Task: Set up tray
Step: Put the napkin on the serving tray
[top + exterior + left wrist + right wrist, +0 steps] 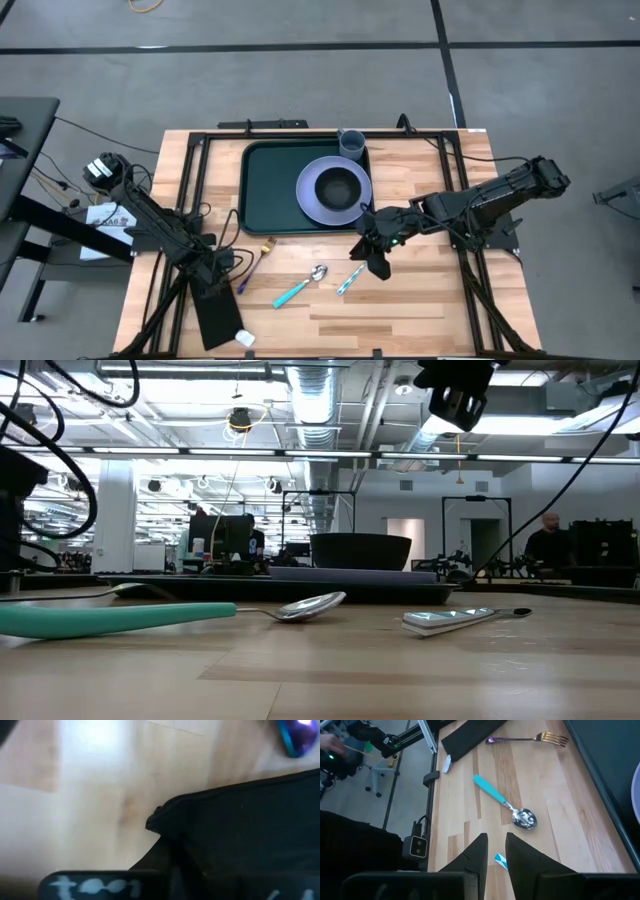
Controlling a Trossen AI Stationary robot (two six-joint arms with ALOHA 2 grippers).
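Observation:
The dark green tray [270,190] lies at the table's far middle. On its right half sits a purple plate [312,200] with a dark bowl [340,187] on it, and a grey cup [351,143] stands at the tray's far right corner. My right gripper [378,265] hangs above the table near the tray's near right corner. Its fingers [481,851] are a narrow gap apart and hold nothing. A small teal-and-white utensil [500,861] lies on the wood below them. My left gripper [215,268] is low over the far end of a flat black rectangle [215,315].
A teal-handled spoon [300,285] and a gold fork with a purple handle [262,255] lie on the wood between the grippers. The black rectangle [470,735] reaches the table's near left edge. Bare wood lies near and right. A person stands in the room behind [548,535].

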